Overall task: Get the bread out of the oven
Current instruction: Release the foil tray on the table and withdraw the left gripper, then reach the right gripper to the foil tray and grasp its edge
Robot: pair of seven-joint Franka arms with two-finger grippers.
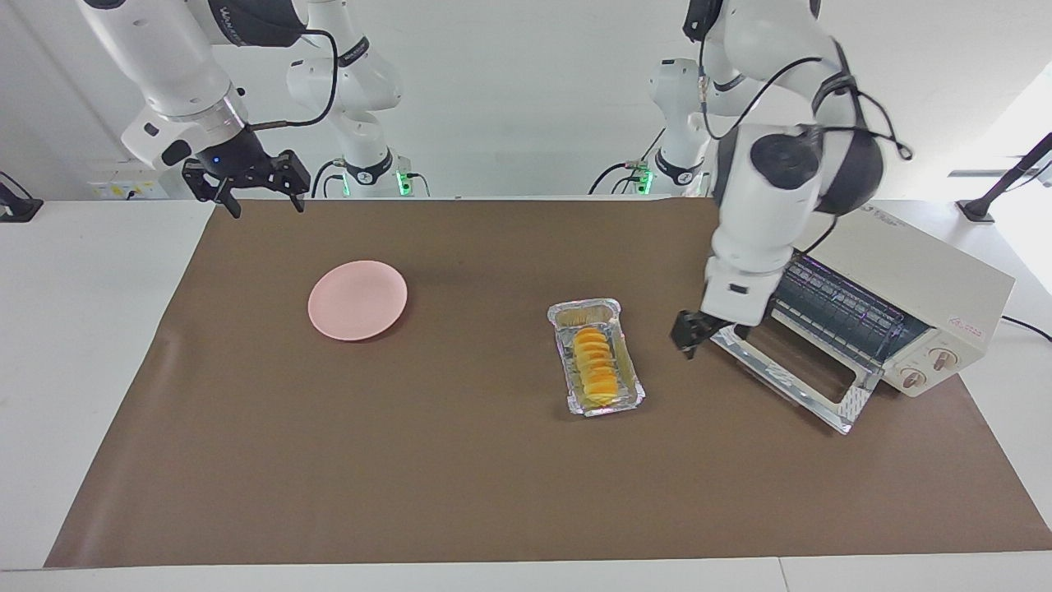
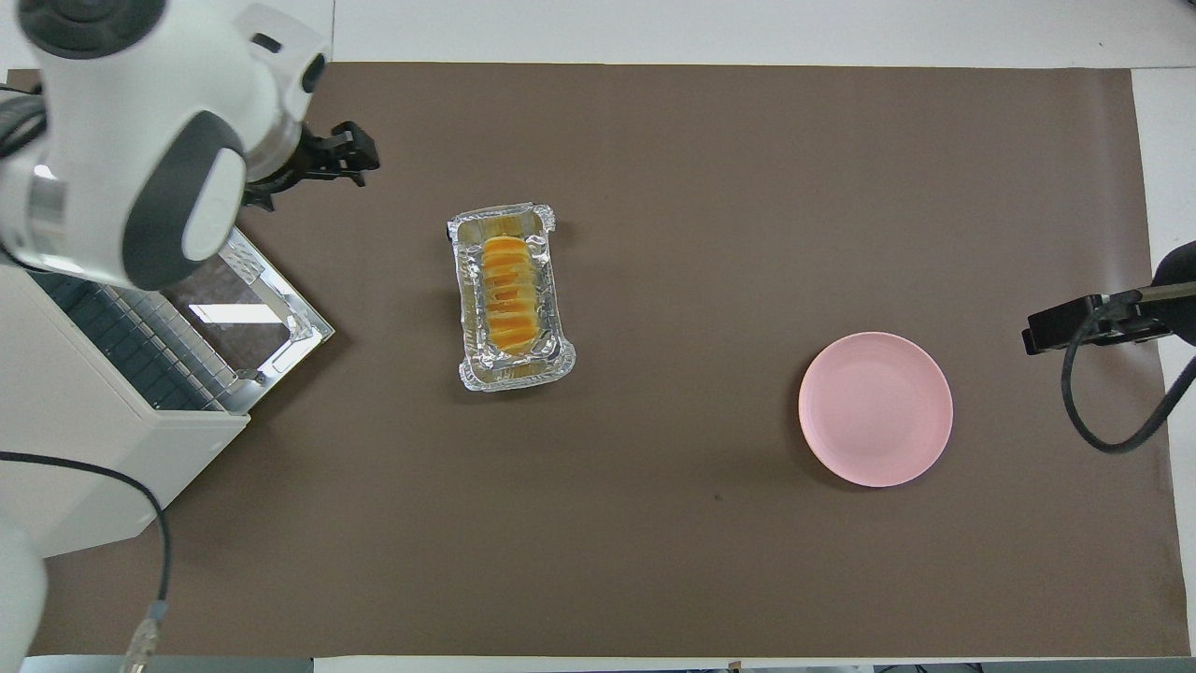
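So the right gripper (image 1: 261,191) is parked up in the air over the table edge at its own end, fingers spread apart and holding nothing. It's just waiting. A pink plate (image 1: 357,300) sits on the mat well apart from it, toward the middle.

Next along, the bread (image 1: 595,368) is already out of the oven (image 1: 904,300), lying in a foil tray (image 1: 575,316) on the mat, near the left gripper (image 1: 692,333) but clearly apart from it. That gripper is raised above the corner of the dropped oven door (image 1: 789,380), between door and tray. I honestly can't tell how open its fingers are, but nothing seems to be in them.

The risk, I'd say: it's well above that door edge, but a careless swing down could clip the door or nudge the light tray and slide the bread off its spot.
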